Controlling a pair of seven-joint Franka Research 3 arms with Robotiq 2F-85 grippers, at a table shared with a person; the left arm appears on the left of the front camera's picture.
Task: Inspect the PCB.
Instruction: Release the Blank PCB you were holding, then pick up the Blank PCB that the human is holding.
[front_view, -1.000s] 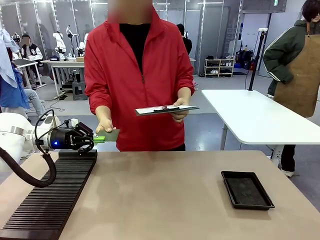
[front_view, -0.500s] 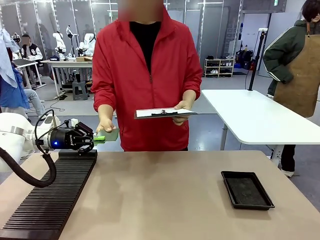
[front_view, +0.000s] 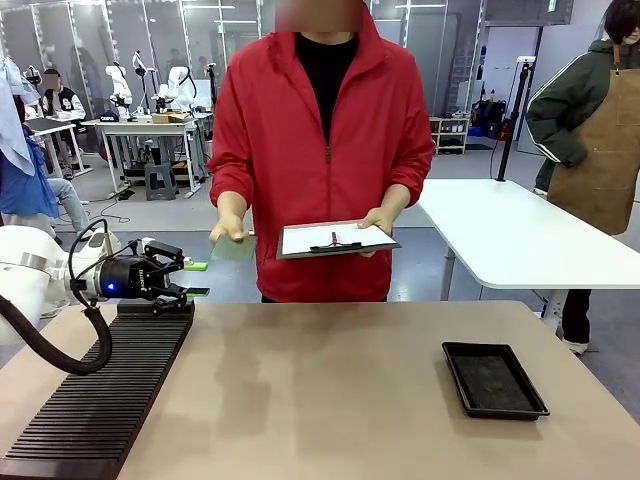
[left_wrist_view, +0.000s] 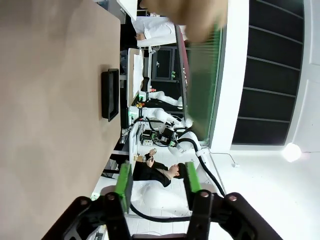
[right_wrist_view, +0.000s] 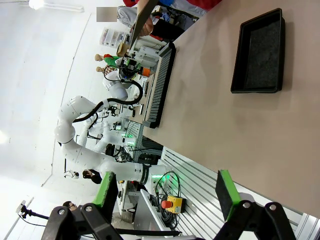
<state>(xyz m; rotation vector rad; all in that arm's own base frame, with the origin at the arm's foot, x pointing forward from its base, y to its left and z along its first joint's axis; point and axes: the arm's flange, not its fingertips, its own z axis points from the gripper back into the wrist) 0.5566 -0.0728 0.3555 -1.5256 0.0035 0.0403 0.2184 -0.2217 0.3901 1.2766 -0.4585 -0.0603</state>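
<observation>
I work in a lab-like workshop hall: white work tables (front_view: 510, 235), a storage rack (front_view: 438, 133), partition walls (front_view: 90, 45) and bare grey floor (front_view: 420, 270) around me.

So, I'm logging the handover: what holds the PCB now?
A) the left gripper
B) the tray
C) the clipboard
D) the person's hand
D: the PCB is in the person's hand, apart from the open left gripper.
</observation>
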